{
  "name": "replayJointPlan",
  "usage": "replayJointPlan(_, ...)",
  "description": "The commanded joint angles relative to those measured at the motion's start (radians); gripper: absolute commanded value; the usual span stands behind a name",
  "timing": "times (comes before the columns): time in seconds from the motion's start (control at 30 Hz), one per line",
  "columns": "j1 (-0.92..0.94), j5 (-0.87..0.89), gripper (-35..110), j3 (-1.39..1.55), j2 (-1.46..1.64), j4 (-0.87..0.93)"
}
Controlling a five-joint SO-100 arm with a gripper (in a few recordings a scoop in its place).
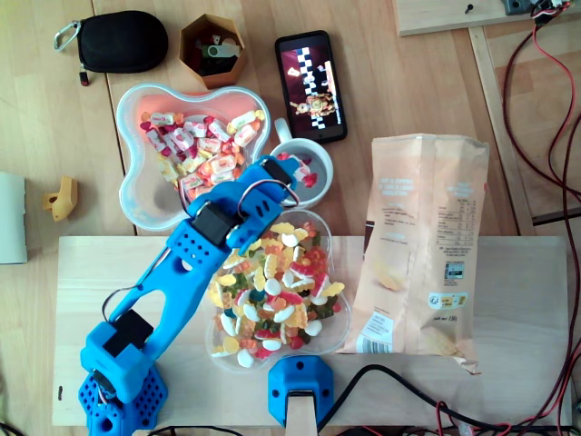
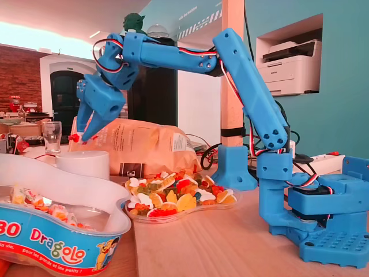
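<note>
Above the white mug [image 2: 86, 164], near the middle of the table [image 1: 54, 118], hangs the gripper [image 2: 82, 137] of one blue arm that reaches up and over from its base at the near left in the overhead view. In the fixed view its two fingers come together almost to a point, and one small wrapped sweet, white with red ends [image 2: 74, 138], sits at their tips, apparently pinched there, just above the mug's rim and not touching it. The sweet is longish, in a white wrapper with red twisted ends; its finer shape is too small to tell. There are two sweet bowls. One is a clear dish [image 1: 338, 304] heaped with mixed gummies in yellow, red, white and green, lying just near of the mug on a pale wooden board [image 1: 508, 363]. The other is a white lobed bowl [image 1: 136, 195] of wrapped sweets, left of the mug in the overhead view. The single mug already holds one wrapped sweet. One tan snack bag [image 1: 422, 245] lies flat to the right. At the far edge sit one phone [image 1: 311, 86], one hexagonal wooden box [image 1: 191, 36] and one black pouch [image 1: 118, 41]. One small yellow piece [image 1: 62, 198] lies far left. The mug is hemmed in closely by both bowls; the only bare strip beside it runs between the mug and the bag.
</note>
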Motion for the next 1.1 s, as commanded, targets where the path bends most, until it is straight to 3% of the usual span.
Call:
replayJointPlan(0.0, 0.011, 0.008, 2, -0.015, 0.040, -0.005)
replayJointPlan(0.33, 0.011, -0.029, 21, 0.008, 0.041, -0.003)
replayJointPlan(0.67, -0.003, -0.037, 25, 0.003, 0.048, -0.005)
replayJointPlan(1.07, -0.322, -0.034, 25, 0.002, 0.178, -0.003)
